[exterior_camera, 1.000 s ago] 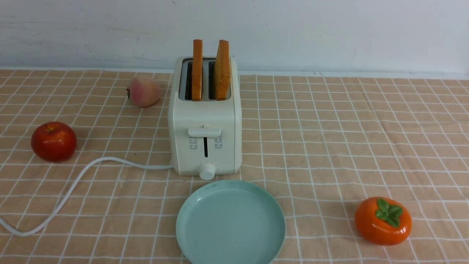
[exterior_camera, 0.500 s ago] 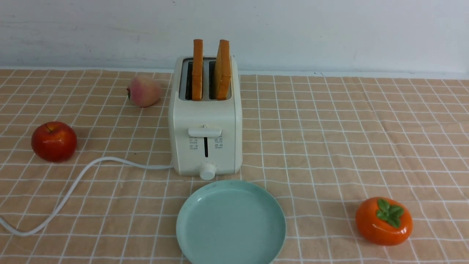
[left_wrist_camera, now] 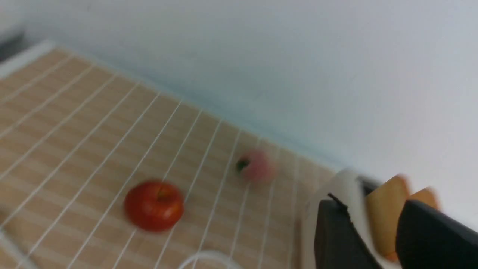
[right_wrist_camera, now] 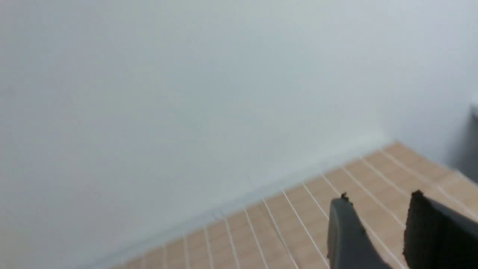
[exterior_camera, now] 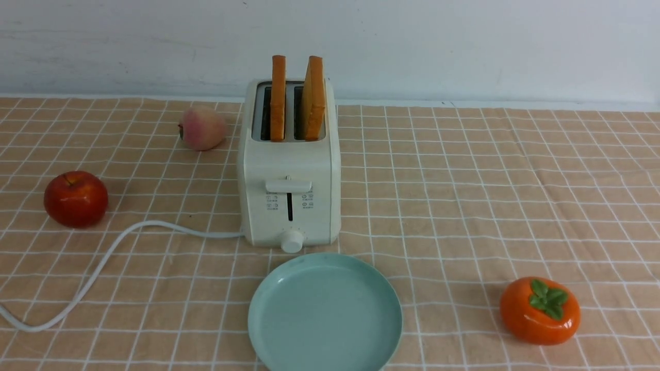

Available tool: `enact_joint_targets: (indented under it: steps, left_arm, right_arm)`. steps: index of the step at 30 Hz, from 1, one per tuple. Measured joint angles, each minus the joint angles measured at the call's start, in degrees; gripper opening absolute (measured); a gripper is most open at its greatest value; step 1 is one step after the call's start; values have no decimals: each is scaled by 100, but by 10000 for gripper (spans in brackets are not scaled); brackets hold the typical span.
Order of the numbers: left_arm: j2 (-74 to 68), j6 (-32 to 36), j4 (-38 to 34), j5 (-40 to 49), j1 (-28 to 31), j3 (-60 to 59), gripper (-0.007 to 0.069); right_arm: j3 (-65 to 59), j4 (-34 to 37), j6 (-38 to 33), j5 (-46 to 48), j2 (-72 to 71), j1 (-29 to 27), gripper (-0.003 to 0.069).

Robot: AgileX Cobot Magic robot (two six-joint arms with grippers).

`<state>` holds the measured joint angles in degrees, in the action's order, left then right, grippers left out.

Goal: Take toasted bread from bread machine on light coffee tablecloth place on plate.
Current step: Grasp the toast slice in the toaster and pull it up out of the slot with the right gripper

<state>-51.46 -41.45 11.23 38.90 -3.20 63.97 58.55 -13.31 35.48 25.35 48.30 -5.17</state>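
Observation:
The cream-white bread machine (exterior_camera: 289, 196) stands mid-table on the light coffee tablecloth (exterior_camera: 464, 180). Two slices of toasted bread stand upright in its slots, one on the left (exterior_camera: 278, 98) and one on the right (exterior_camera: 314, 98). The teal plate (exterior_camera: 325, 314) lies bare just in front of it. Neither arm shows in the front view. In the blurred left wrist view my left gripper (left_wrist_camera: 371, 203) is open and holds nothing, with the bread machine (left_wrist_camera: 351, 186) and toasted bread (left_wrist_camera: 384, 213) seen beyond its fingers. My right gripper (right_wrist_camera: 379, 197) is open over bare cloth near the wall.
A red apple (exterior_camera: 76, 199) and a peach (exterior_camera: 202, 128) lie left of the bread machine. Its white cord (exterior_camera: 103, 263) trails to the front left. An orange persimmon (exterior_camera: 540, 310) sits at the front right. A pale wall closes off the back.

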Motion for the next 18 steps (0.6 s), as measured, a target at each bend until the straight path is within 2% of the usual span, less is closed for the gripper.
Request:
enact_joint_targets:
  steps: [2, 4, 5, 6, 10, 11, 12, 15, 18]
  left_arm:
    - [-269, -238, 86, 393, 0, 0, 238]
    - [-533, -375, 174, 636, 0, 0, 238]
    - [-551, -375, 174, 650, 0, 0, 238]
    - [-706, -415, 195, 690, 0, 0, 238]
    - [-872, -433, 162, 592, 0, 0, 238]
    - [-880, -433, 137, 584, 0, 0, 238]
    - [-911, -433, 29, 570, 0, 0, 238]
    - [-917, -383, -257, 562, 0, 0, 238]
    - [-917, -183, -476, 677, 0, 0, 238]
  right_arm:
    - [13, 366, -289, 544, 463, 0, 240]
    - [13, 1132, -875, 1065, 1010, 80, 240]
    - [13, 1331, -949, 1111, 1118, 103, 240]
    - [13, 2089, -1716, 1382, 1525, 238, 240]
    - [13, 4104, -3649, 1243, 2276, 695, 240]
    - [13, 4216, -3760, 1203, 2306, 723, 240]
    - [13, 5179, -4666, 799, 2523, 955, 240]
    - [98, 7025, -6450, 299, 2860, 1447, 240]
    - [568, 8420, -8636, 465, 3347, 1885, 240]
